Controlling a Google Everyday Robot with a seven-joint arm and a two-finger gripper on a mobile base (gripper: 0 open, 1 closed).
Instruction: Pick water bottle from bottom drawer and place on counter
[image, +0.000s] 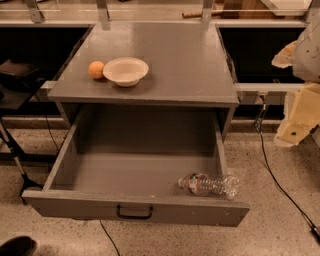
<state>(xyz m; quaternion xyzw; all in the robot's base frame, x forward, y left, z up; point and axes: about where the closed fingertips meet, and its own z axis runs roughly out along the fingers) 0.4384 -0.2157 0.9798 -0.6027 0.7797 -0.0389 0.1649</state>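
The water bottle (210, 185) lies on its side in the front right corner of the open bottom drawer (135, 172), its white cap pointing left. The drawer is pulled far out, with its dark handle (134, 213) centred on the front panel. The grey counter (175, 60) is above it. My gripper (296, 127) is at the right edge of the view, beside the cabinet at about counter height, well above and to the right of the bottle, touching nothing.
A white bowl (125, 70) and an orange (96, 69) sit on the counter's left front part. Dark side shelves (30, 55) flank the cabinet. A stand leg (17, 167) is on the floor at the left, and a cable (280, 187) runs along the floor at the right.
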